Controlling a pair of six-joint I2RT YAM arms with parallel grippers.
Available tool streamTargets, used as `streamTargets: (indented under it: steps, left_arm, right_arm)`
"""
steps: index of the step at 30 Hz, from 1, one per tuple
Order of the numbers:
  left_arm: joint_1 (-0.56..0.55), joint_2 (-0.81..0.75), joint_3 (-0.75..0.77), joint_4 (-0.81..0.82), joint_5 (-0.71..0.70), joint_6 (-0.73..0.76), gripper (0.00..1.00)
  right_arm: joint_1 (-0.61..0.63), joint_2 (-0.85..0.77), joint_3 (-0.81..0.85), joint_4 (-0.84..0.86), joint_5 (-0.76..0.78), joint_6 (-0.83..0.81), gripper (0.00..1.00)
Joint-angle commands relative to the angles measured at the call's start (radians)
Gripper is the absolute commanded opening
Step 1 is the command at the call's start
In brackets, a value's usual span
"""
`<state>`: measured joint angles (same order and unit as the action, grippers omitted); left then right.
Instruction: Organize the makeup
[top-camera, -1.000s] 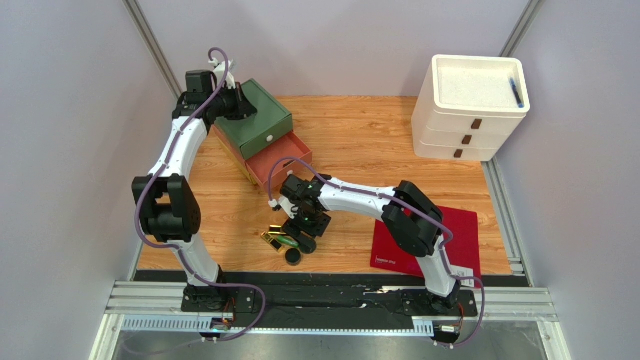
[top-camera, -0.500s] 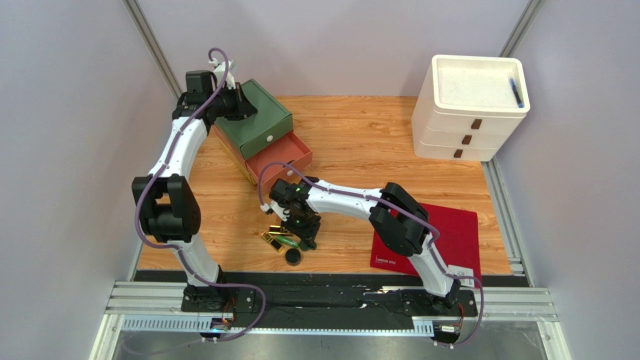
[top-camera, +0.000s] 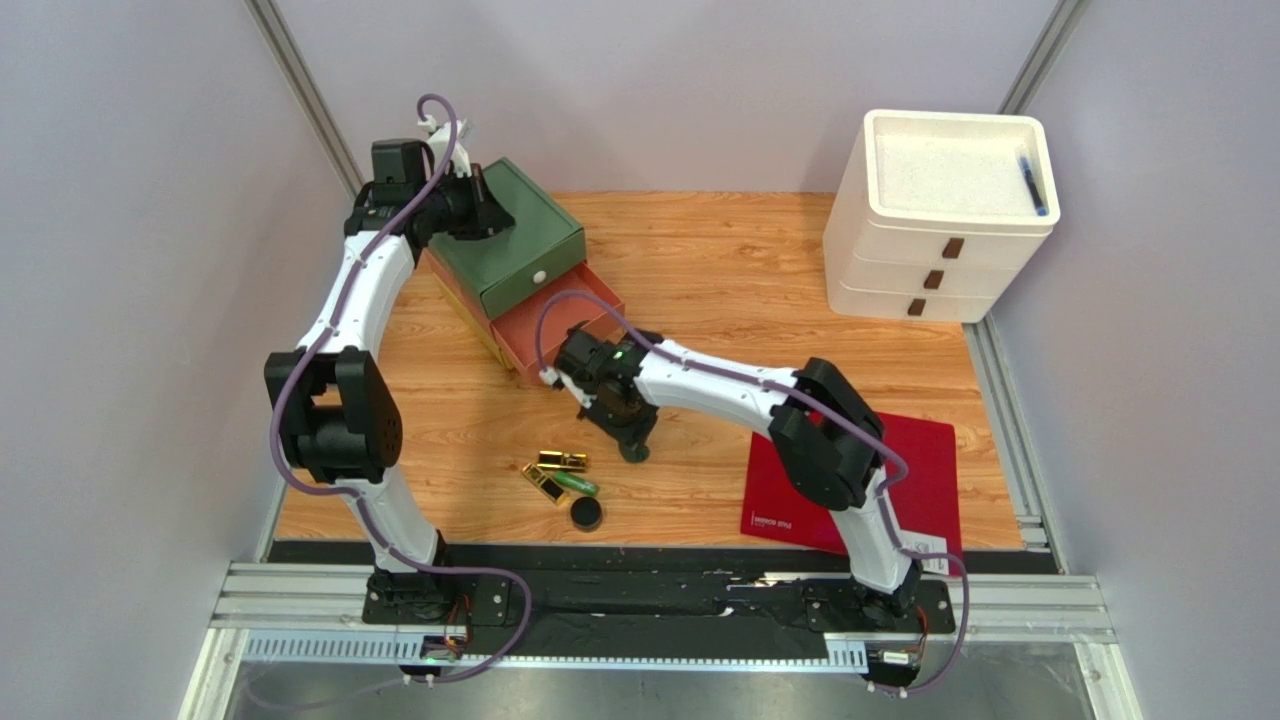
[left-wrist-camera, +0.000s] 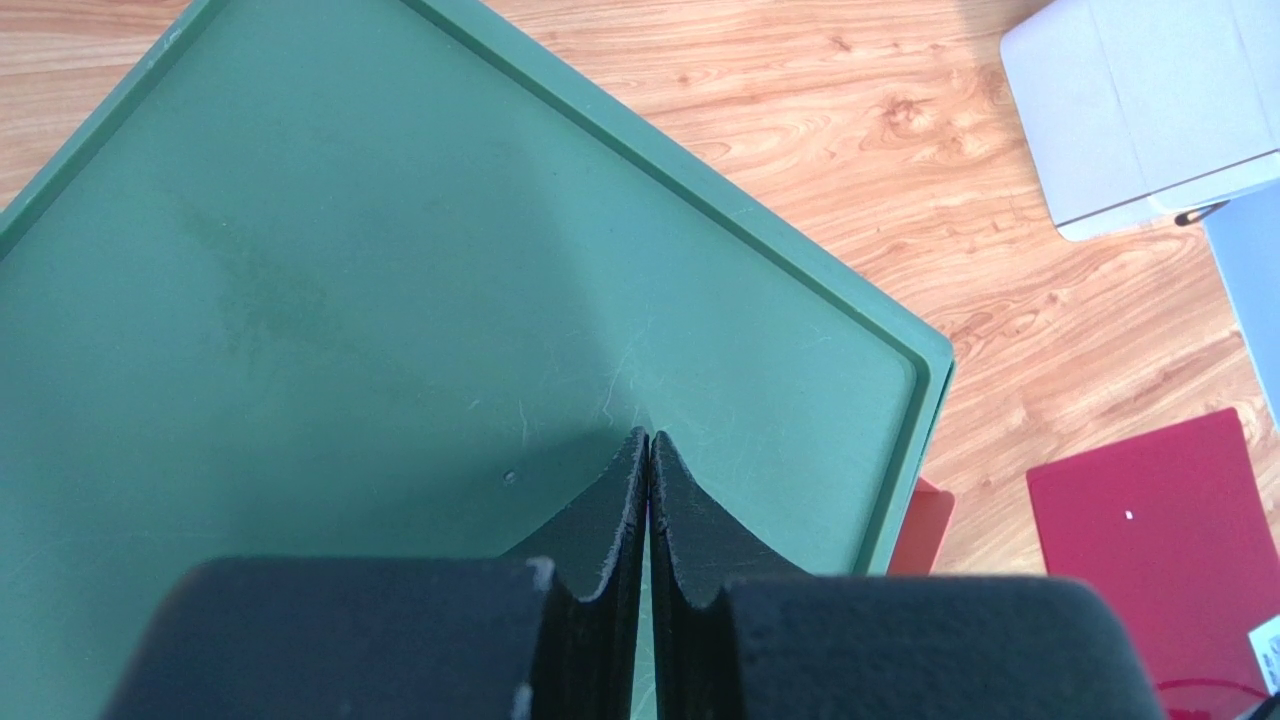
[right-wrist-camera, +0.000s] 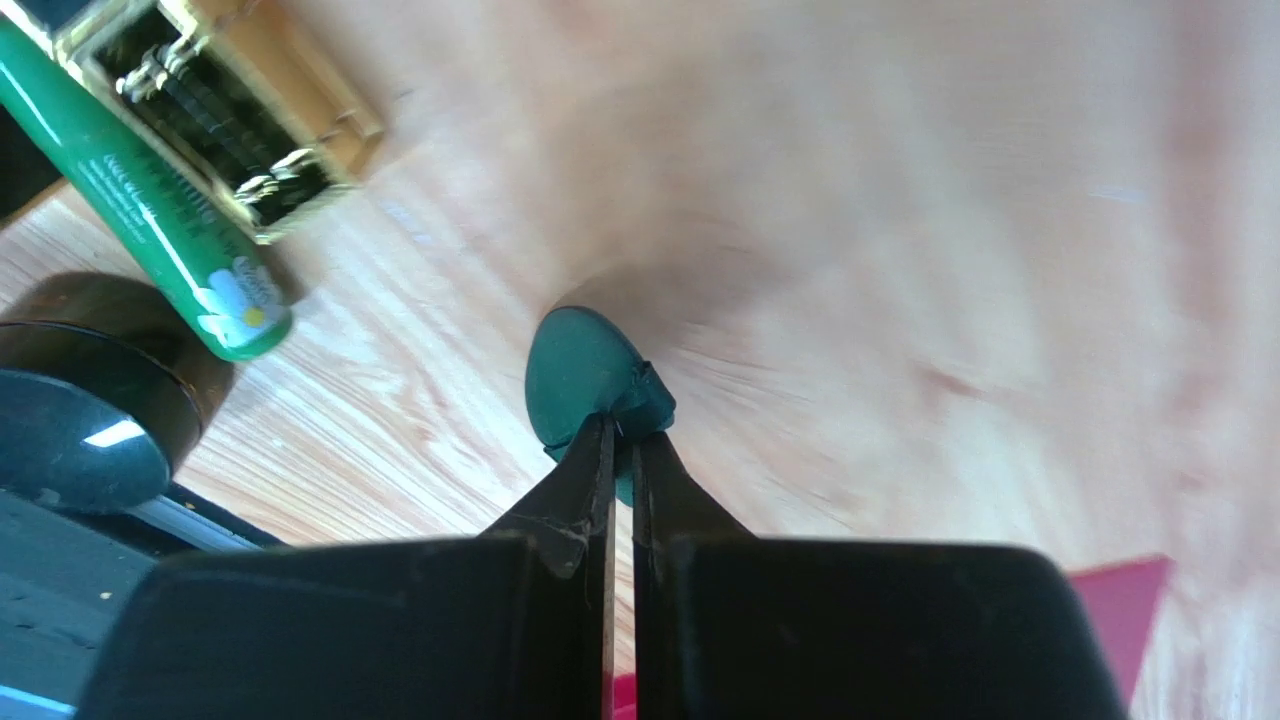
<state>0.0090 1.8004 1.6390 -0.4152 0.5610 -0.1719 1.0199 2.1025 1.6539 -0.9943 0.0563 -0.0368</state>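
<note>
My right gripper (top-camera: 634, 446) (right-wrist-camera: 619, 428) is shut on a dark green round compact (right-wrist-camera: 589, 375), pinched edgewise at its fingertips just above the wood, right of the makeup pile. On the table lie gold lipstick tubes (top-camera: 564, 461) (right-wrist-camera: 226, 105), a green tube (top-camera: 573, 485) (right-wrist-camera: 143, 203) and another dark compact (top-camera: 585, 515) (right-wrist-camera: 90, 413). My left gripper (top-camera: 489, 210) (left-wrist-camera: 648, 438) is shut and empty, its tips held over the top of the green drawer box (top-camera: 519, 233) (left-wrist-camera: 376, 270).
An orange drawer (top-camera: 564, 323) stands pulled open under the green box. A white three-drawer unit (top-camera: 932, 225) is at the back right. A flat red sheet (top-camera: 917, 465) lies at the front right, partly under the right arm.
My right gripper closed on a compact at the pile and has carried it up and toward the back, away from the other makeup. The left arm has not moved.
</note>
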Motion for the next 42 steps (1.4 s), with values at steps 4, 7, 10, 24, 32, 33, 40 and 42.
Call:
streamTargets:
  steps: [4, 7, 10, 24, 32, 33, 40, 42]
  left_arm:
    - [-0.006, 0.073, -0.041, -0.232, -0.029, 0.015, 0.08]
    - [-0.004, 0.074, -0.031, -0.231, -0.026, 0.012, 0.08]
    - [-0.006, 0.08, -0.01, -0.234, -0.024, 0.012, 0.08]
    - [-0.004, 0.07, 0.011, -0.283, -0.019, 0.011, 0.08]
    - [-0.004, 0.028, 0.1, -0.407, 0.013, 0.018, 0.1]
    - [-0.004, 0.024, 0.111, -0.419, 0.025, 0.014, 0.1]
    - [-0.006, -0.042, 0.101, -0.435, 0.074, 0.002, 0.1]
    - [-0.006, -0.068, 0.087, -0.439, 0.085, -0.001, 0.1]
  right_arm:
    - [-0.115, -0.131, 0.26, 0.088, 0.007, 0.029, 0.0]
    - [-0.154, -0.09, 0.395, 0.109, -0.022, 0.041, 0.0]
    - [-0.19, -0.043, 0.464, 0.181, -0.08, 0.083, 0.0]
    - [-0.23, 0.11, 0.558, 0.273, -0.19, 0.183, 0.6]
    - [-0.231, -0.169, 0.298, 0.369, -0.115, 0.241, 0.83]
    - [-0.228, -0.199, 0.265, 0.358, -0.108, 0.253, 0.83]
    - [-0.141, -0.47, -0.098, 0.355, -0.027, 0.328, 0.89]
    - [-0.071, -0.483, -0.105, 0.278, 0.022, 0.328, 0.89]
